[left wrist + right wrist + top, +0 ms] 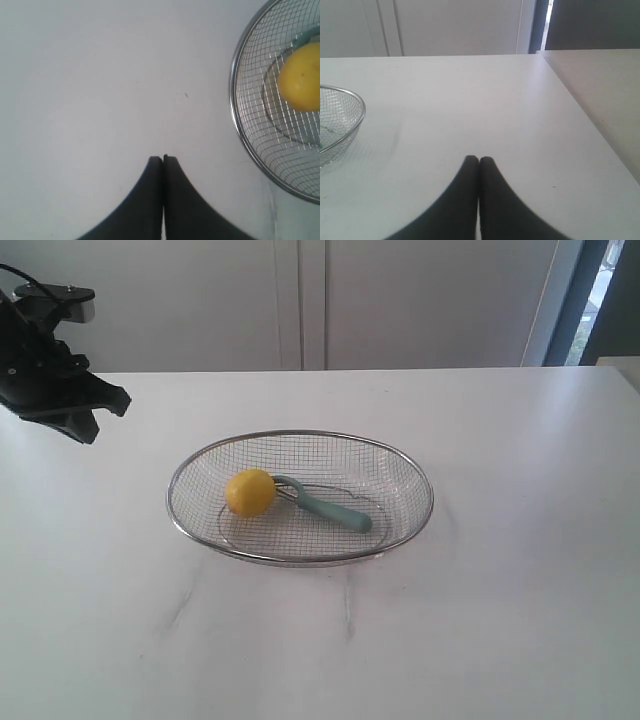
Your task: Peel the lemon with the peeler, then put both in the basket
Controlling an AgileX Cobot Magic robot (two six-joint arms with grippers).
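Silver mesh basket: oval with a thick metal rim, at the middle of the white table; both task items lie inside it.
Yellow lemon: on the basket floor, toward the basket's 9 o'clock side in the exterior view.
Teal peeler: lying flat in the basket, its curved head tucked against the lemon's 3 o'clock side, its handle running off toward 4 o'clock.
Black left gripper: fingers pressed together tip to tip with nothing between them; it hangs above the table at about 10 o'clock from the basket, well apart from the rim.
Black right gripper: fingers likewise closed against each other and empty, over the tabletop; its wrist view catches only a slice of the basket's rim.
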